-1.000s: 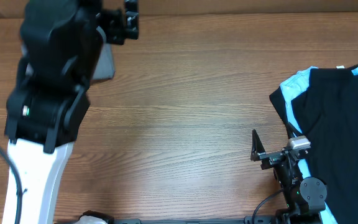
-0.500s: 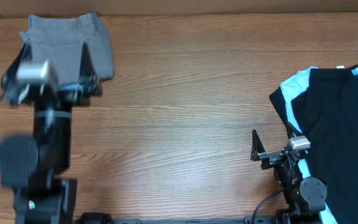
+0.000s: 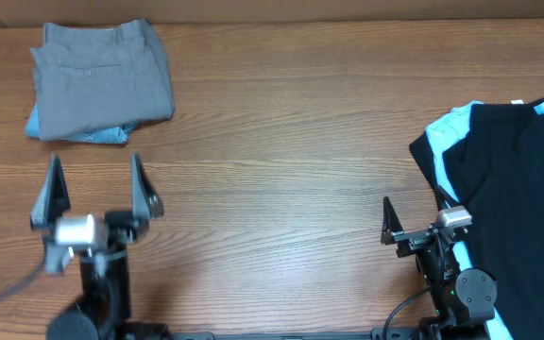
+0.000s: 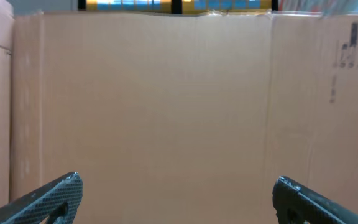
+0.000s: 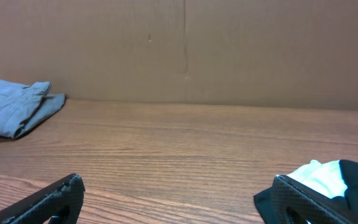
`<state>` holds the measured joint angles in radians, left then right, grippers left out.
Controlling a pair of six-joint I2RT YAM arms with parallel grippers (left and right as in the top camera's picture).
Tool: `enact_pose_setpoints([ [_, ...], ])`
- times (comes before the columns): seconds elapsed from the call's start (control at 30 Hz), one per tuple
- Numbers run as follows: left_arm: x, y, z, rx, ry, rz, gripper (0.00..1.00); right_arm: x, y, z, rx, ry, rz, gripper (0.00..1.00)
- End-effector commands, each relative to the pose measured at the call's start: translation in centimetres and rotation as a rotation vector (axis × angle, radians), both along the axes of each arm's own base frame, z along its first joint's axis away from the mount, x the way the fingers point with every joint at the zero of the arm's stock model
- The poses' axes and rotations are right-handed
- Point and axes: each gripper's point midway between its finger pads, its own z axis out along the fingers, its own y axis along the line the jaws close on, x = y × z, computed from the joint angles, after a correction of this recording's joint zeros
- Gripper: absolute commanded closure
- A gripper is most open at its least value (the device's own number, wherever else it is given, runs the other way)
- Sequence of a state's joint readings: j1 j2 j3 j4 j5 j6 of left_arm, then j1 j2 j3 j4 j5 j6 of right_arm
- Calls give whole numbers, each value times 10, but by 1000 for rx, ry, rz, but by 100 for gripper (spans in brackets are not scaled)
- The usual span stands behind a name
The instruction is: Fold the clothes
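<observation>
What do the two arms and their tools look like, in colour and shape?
The left tool has two long tapered dark fingers, a silvery cylinder behind them and a grey cable. The right tool has slim black fingers, a small silvery block, a round black joint and a black cable.

The shorts [image 3: 102, 77] lie at the far left corner of the table [image 3: 281, 142], on a denim piece [image 3: 111, 136] that protrudes at their near side. A layered garment [image 3: 518, 189] lies at the right edge. Along the near edge, the left gripper [image 3: 94, 161] stands before the shorts and apart from them. The right gripper [image 3: 412, 203] stands just left of the layered garment.
</observation>
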<state>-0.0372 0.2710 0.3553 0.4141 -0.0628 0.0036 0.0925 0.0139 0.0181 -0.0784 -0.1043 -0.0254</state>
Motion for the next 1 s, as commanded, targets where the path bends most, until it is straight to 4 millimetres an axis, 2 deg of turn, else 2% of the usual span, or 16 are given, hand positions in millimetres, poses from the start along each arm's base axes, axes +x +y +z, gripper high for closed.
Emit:
enact_pose_setpoints([
  [0.0, -13, 0, -22, 13, -42, 5, 0, 0, 1, -2, 6, 1, 4, 0],
  [0.13, -26, 1, -44, 10, -113, 5, 0, 0, 1, -2, 6, 1, 4, 0],
  [0.23, -25, 2, -58, 6, -159, 12, 0, 0, 1, -2, 6, 1, 4, 0],
  [0.47, -2, 2, -93, 14, 16, 19, 0, 0, 1, -2, 6, 1, 4, 0],
  [0.67, 20, 4, -152, -27, 269, 13, 0, 0, 1, -2, 6, 1, 4, 0],
  [0.97, 26, 4, -213, -20, 520, 17, 0, 0, 1, -2, 6, 1, 4, 0],
])
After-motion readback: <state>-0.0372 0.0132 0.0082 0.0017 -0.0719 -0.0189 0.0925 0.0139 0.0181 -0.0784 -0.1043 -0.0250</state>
